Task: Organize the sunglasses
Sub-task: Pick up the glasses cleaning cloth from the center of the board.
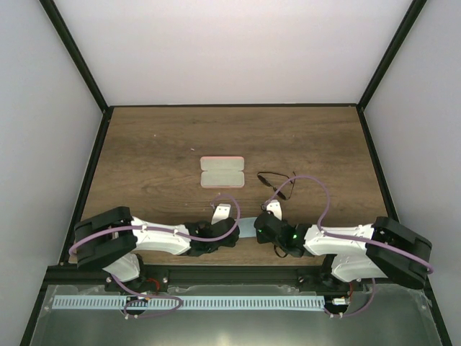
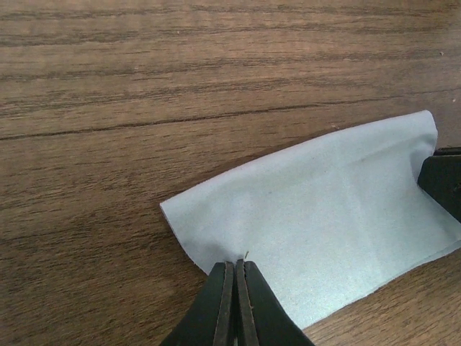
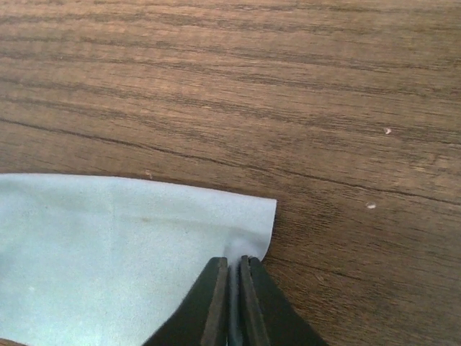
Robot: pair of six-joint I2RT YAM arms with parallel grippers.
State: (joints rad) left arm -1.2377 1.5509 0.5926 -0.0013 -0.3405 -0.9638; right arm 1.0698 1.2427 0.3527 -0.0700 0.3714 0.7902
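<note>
The sunglasses [image 1: 277,184], thin dark wire frame, lie on the table right of centre, beyond the right arm. A light blue cloth [image 1: 247,228] lies between the two grippers at the near edge. My left gripper [image 2: 235,265] is shut on the near left edge of the cloth [image 2: 310,223]. My right gripper [image 3: 233,261] is shut on the near right corner of the cloth [image 3: 108,245]. The sunglasses are out of both wrist views.
A pink hard case [image 1: 222,172] lies open at the table's middle, left of the sunglasses. Black frame posts and white walls bound the wooden table [image 1: 158,144] on three sides.
</note>
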